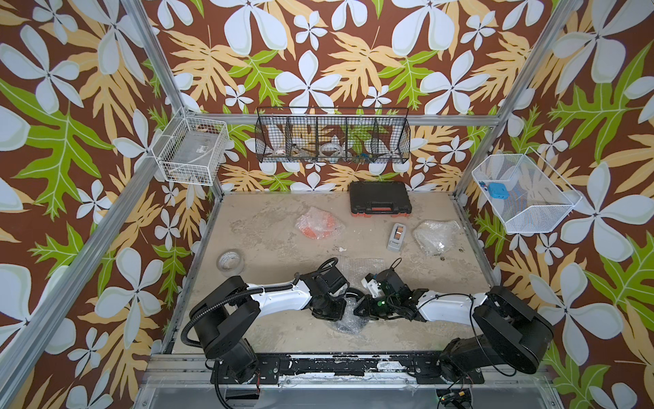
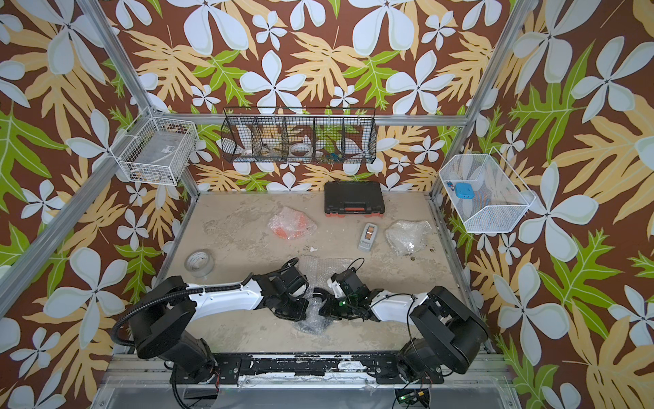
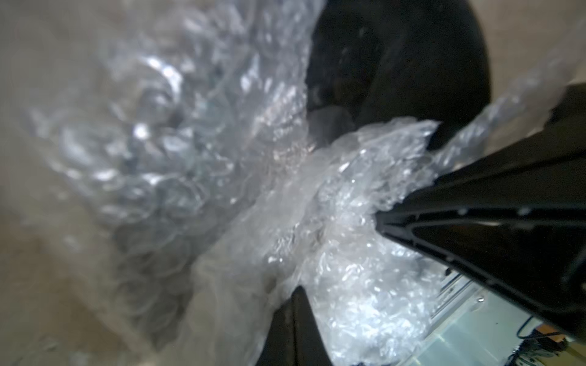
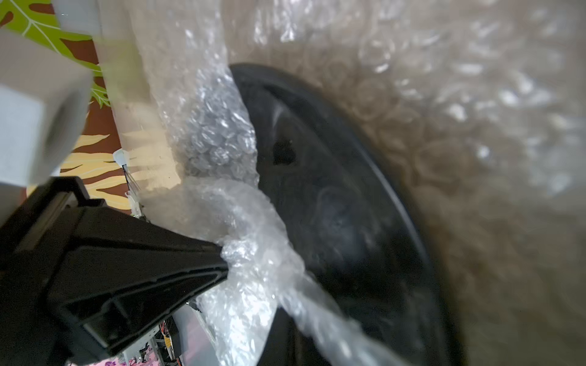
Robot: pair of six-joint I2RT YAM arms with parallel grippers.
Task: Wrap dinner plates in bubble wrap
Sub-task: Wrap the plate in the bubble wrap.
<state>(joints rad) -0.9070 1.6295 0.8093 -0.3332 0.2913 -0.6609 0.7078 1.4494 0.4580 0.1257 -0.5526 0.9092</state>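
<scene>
Black plate (image 4: 342,196) under bubble wrap (image 4: 253,263) shows plainly only in wrist views.

In both top views my hands and the bubble wrap cover most of the black plate (image 4: 333,206). The bubble wrap (image 3: 253,174) blurs in the left wrist view. Bits in the black wire basket (image 1: 332,136) are too small to tell.
</scene>
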